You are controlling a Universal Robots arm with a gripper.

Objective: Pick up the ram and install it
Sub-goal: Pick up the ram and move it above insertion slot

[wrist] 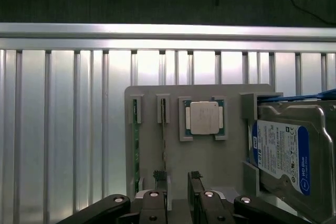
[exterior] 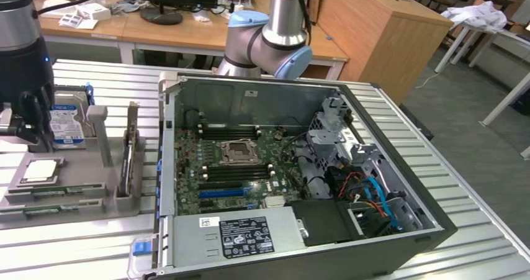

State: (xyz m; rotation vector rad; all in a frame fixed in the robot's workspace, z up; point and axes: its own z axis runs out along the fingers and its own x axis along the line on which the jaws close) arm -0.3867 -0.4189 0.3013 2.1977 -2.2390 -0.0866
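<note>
Ram stood on edge in a slot of the grey fixture tray, at the exterior view's far left, with a second stick in the slot just beside it. The gripper hung above that tray with its jaws part open and nothing between them. Both sticks ran lengthwise toward the fingers, so their thin faces lay across the jaw gap. By my reading, a squeeze would land on the flat sides rather than the ends. The second stick sat roughly in line with one finger, and the green ram lay just outside that finger, not between the two.

On the same tray sat a processor and, nearer the arm, a blue-labelled hard drive. Towards the middle of the exterior view, well apart from the tray's sticks, the open computer case showed its motherboard and black memory slots. The arm's blue-capped joint rose behind the case. Everything rested on a ribbed aluminium table. Towards the exterior view's right were wooden desks and grey floor.
</note>
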